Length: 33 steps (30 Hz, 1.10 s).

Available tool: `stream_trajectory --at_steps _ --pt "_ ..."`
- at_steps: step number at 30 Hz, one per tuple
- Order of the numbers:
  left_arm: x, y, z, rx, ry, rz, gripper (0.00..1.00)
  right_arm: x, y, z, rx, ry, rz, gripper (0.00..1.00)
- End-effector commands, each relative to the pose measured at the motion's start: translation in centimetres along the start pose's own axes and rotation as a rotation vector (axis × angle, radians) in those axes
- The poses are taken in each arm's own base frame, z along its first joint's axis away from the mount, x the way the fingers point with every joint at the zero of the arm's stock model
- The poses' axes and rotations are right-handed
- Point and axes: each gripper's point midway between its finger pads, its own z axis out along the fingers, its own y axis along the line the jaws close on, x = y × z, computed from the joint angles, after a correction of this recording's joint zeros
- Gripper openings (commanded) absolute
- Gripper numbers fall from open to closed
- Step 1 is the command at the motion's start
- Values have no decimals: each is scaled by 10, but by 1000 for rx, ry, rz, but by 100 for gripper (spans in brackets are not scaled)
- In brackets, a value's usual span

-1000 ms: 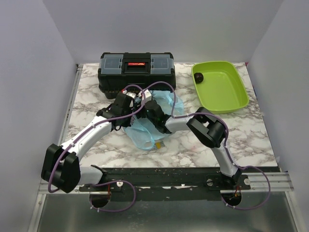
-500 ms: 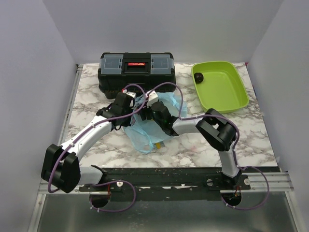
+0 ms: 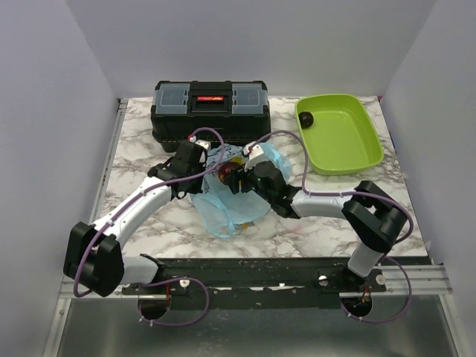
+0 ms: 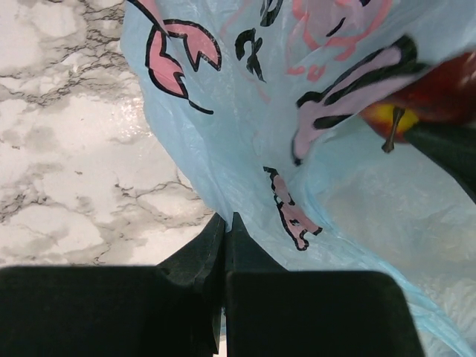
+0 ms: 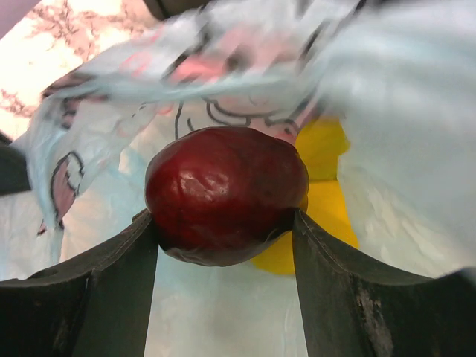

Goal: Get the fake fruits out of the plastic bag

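While the left gripper [image 4: 224, 225] pinches a fold of the plastic bag [image 3: 225, 210] with its fingers pressed together on the film, the right gripper [image 5: 225, 217] has both fingers clamped on either side of the dark red fruit [image 5: 225, 192]. It holds the fruit at the bag's mouth, near the middle of the counter [image 3: 312, 230]. The step in hand looks like drawing this fruit out. The next move probably calls for lifting it clear of the loose film without dragging the bag along, while the left side keeps the mouth held open. A yellow fruit [image 5: 321, 190] shows just behind the red one, inside the bag, so more picking remains. A dark purple fruit [image 3: 306, 117] lies in the lime-green tray [image 3: 357, 158] at the far right corner, so the tray is a likely drop place. The black toolbox [image 3: 210, 108] stands along the far edge just behind the bag, leaving little room that way. Bare marble lies open between the bag and the right edge, and toward the near edge.
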Motion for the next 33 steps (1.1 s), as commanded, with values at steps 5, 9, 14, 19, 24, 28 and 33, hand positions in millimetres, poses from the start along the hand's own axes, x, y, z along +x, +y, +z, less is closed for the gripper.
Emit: stream_trajectory --at_steps 5,9,14,19,24,28,33 --pt "-6 -27 -12 174 -14 37 0 -25 17 -41 -98 15 88 7" --pt "-7 -35 -15 219 -19 46 0 -59 23 -61 -125 -53 116 7" --pt "-10 -42 -22 265 -49 51 0 -96 15 -85 -94 -145 121 7" --pt "-9 -43 -22 273 -41 50 0 -129 -8 -113 13 -243 99 6" --pt "-10 -42 -23 270 -49 50 0 -160 -37 -152 144 -366 96 6" --pt "-10 -43 -22 271 -45 50 0 -169 -73 -187 303 -466 94 6" --pt "-8 -46 -20 284 -28 48 0 -161 -128 -208 528 -482 108 2"
